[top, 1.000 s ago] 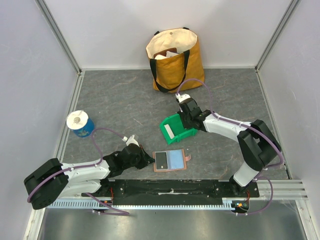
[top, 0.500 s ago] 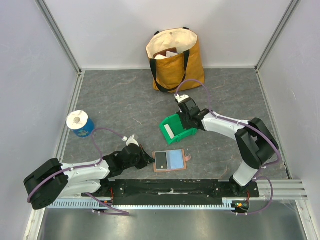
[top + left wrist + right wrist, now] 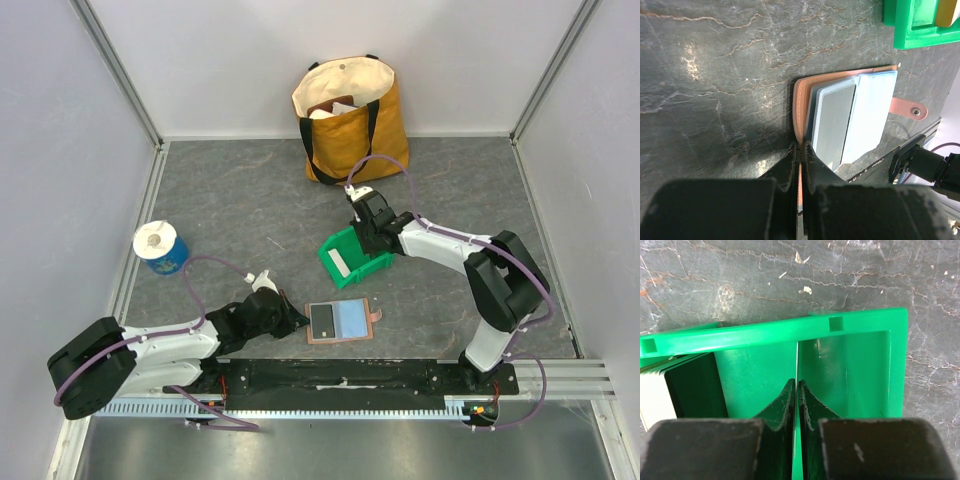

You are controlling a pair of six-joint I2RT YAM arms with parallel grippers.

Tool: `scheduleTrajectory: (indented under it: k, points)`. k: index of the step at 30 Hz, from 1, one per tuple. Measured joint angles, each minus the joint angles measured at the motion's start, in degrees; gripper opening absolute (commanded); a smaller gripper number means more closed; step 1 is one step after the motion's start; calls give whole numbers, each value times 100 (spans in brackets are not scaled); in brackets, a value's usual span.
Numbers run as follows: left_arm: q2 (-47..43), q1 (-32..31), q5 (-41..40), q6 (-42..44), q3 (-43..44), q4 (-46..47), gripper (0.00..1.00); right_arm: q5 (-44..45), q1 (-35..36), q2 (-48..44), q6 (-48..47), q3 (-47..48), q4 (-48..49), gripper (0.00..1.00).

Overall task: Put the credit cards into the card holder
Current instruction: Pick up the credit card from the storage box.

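Pins open holder (image 3: 840,120) to table (image 3: 715,75) by its leather edge with clenched left gripper (image 3: 800,150), steadying it for loading; pinches white card (image 3: 796,355) edge-up in bin (image 3: 850,325) with right gripper (image 3: 796,385), likely to lift it out.

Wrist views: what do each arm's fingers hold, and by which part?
Left fingers pinch the card holder by the edge of its brown cover. Right fingers seem to pinch a thin card, edge-on, by its near end.
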Motion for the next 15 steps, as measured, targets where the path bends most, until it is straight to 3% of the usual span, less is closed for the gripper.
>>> scheduleTrajectory:
  k: [8,11,15]
  points:
    - [-28,0,0,0,-22,2,2,-31,0,96,-24,2,-125,3]
    - [-31,0,0,0,-22,2,2,-37,0,96,-26,13,-136,12]
    - [-31,0,0,0,-24,2,2,-44,0,94,-39,68,-149,13]
